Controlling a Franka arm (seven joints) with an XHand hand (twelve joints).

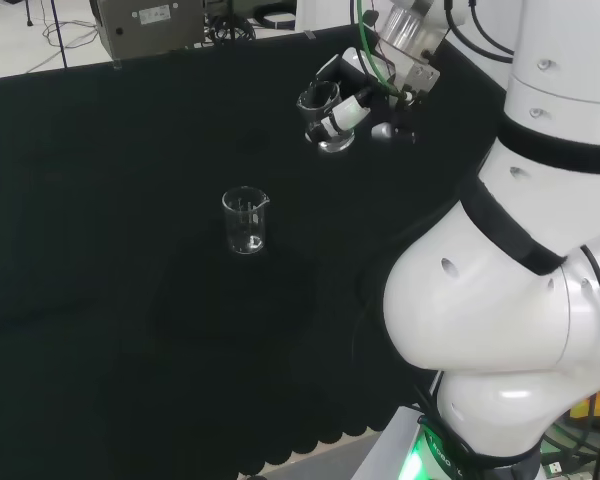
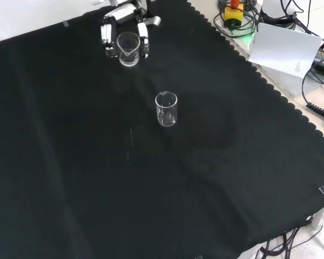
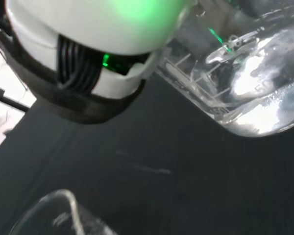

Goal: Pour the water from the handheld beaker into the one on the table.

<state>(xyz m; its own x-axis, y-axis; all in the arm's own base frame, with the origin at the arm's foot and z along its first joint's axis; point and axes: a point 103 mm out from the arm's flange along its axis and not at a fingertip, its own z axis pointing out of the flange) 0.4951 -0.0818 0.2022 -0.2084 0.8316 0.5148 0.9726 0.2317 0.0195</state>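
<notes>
Black-clothed bench (image 2: 70,162); one upright clear beaker (image 2: 166,108)

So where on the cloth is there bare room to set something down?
Bare cloth surrounds the standing beaker on every side. In the front view it is crowded only near the top edge, where the hand holds the other beaker.

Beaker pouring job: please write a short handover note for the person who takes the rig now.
Hand: shut on the held beaker, up above the cloth, near the arm.
Held beaker: roughly upright, not over the target.
Table beaker: stands upright and alone on the cloth, apart from the hand; in the front view it is nearer the camera than the hand.
Done: beaker is grasped and lifted.
Left: carry it over the table beaker, tilt, pour. Water level is hard to read.
</notes>
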